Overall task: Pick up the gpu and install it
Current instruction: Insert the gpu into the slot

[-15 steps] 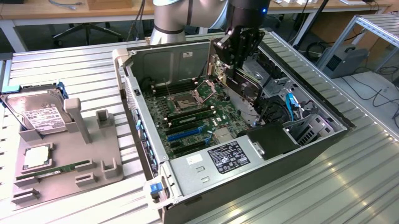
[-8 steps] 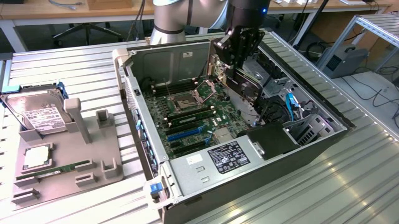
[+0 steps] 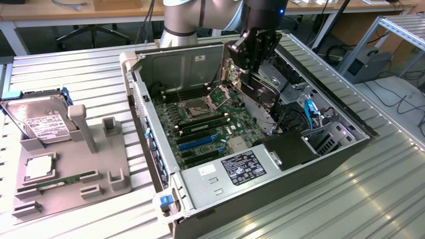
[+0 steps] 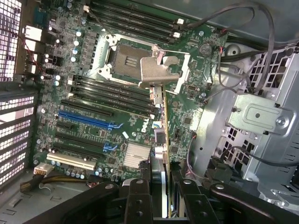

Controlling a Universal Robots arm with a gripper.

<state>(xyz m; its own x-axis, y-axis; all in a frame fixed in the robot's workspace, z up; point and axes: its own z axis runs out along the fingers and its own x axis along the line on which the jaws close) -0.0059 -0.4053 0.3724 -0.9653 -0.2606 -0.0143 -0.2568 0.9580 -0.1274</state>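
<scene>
So the gripper (image 3: 256, 72) is clenched on the gpu (image 3: 262, 102), one finger (image 4: 139, 196) on each side of the card, and it's holding it on edge, hanging down into the open computer case (image 3: 265, 199). The card is inside the case, above the motherboard (image 3: 206, 134), on the half nearer the drive cage (image 3: 325, 137). I honestly can't tell whether its bottom edge touches the board. In the wrist view you see it edge-on, off to one side of the blue slots (image 4: 86, 119). The CPU socket (image 3: 199, 105) sits open mid-case. The power supply (image 3: 232, 172) fills the case's near end. Outside the case, off to the exterior view's left, a grey fixture (image 3: 73, 189) carries a hard drive (image 3: 43, 124) and a RAM stick (image 3: 56, 182).
</scene>
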